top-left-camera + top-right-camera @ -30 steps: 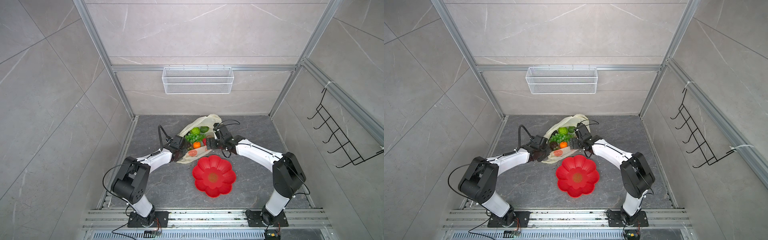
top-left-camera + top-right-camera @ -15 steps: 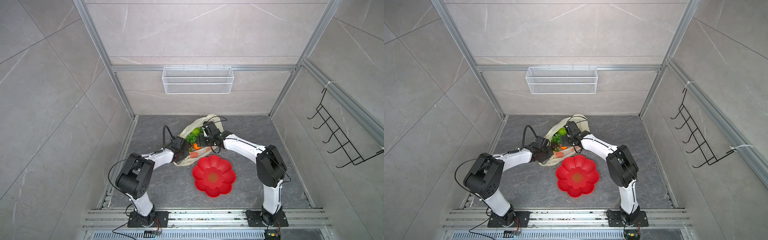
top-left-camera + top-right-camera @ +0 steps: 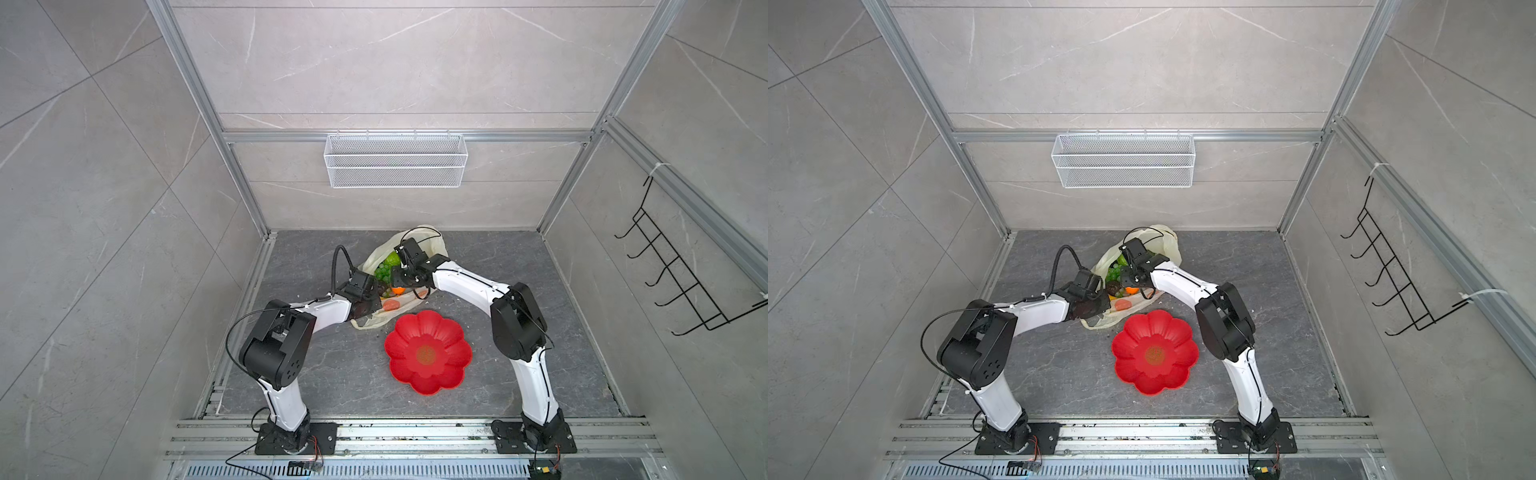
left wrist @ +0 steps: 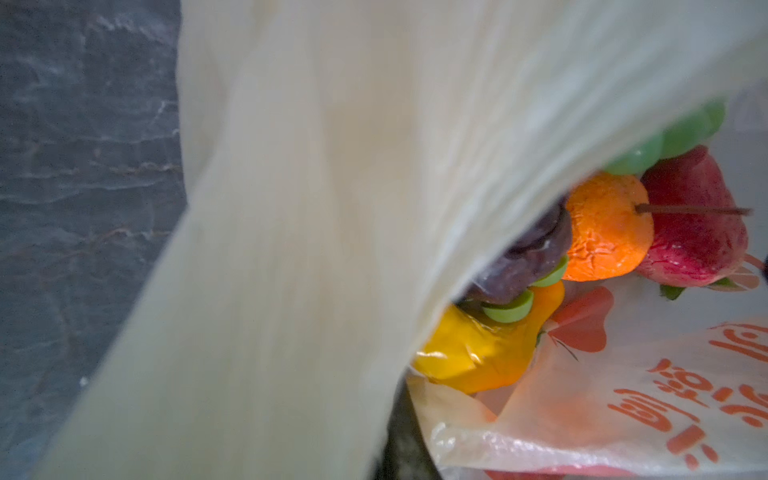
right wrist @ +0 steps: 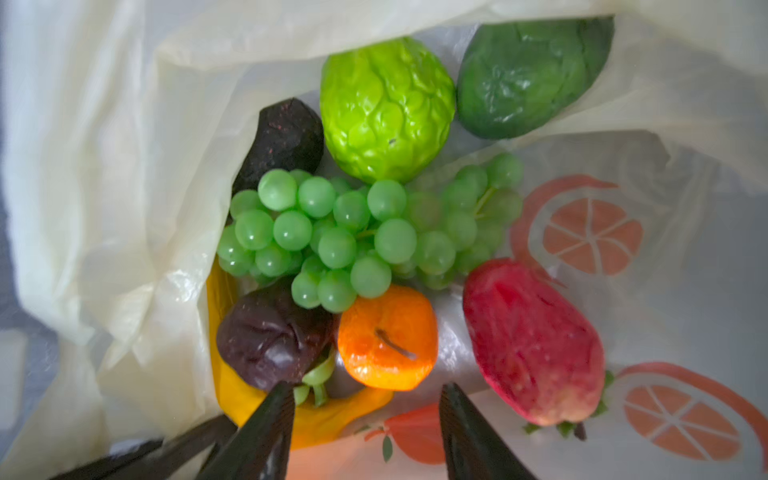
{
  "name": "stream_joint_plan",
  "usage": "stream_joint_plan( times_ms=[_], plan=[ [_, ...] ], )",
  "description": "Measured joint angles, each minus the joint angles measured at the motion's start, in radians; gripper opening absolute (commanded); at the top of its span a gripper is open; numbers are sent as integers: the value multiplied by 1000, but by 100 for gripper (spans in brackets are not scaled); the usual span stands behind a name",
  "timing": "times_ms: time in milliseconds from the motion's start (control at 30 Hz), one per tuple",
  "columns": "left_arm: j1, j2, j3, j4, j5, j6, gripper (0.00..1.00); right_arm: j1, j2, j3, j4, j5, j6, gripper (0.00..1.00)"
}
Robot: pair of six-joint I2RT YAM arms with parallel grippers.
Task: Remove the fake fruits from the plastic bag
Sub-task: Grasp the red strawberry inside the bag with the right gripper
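Now the right gripper (image 5: 368, 388) is inside the mouth of the plastic bag (image 3: 432, 245). The bag lies on the grey floor at the centre of both top views, a little above the red flower-shaped plate (image 3: 444, 332). The gripper's two black fingers (image 5: 266, 428) stand moderately apart, and nothing is between them. The orange (image 5: 386, 336) is just ahead of the gap. One fingertip is very near the dark purple mangosteen and the banana (image 5: 232, 399); whether it touches them I cannot tell.

The fake fruits (image 3: 384, 270) all lie in the bag. The grape bunch (image 5: 353, 237) is in the middle of the heap, with the bumpy green ball (image 5: 386, 108) and the green avocado (image 5: 528, 79) beyond it. The strawberry (image 5: 536, 345) is beside the orange.

The left gripper (image 3: 372, 309) is at the lower left edge of the bag in both top views. It is closed and pinches the bag's film, which stretches across its wrist view.
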Motion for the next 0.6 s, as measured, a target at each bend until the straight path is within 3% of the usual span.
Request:
stream_joint_plan(
  times_ms=[333, 600],
  plan=[
    [0, 0, 0, 20, 3, 45, 4, -79, 10, 19, -31, 9, 2, 54],
    [0, 0, -3, 22, 5, 50, 4, -103, 32, 19, -61, 22, -35, 62]
  ],
)
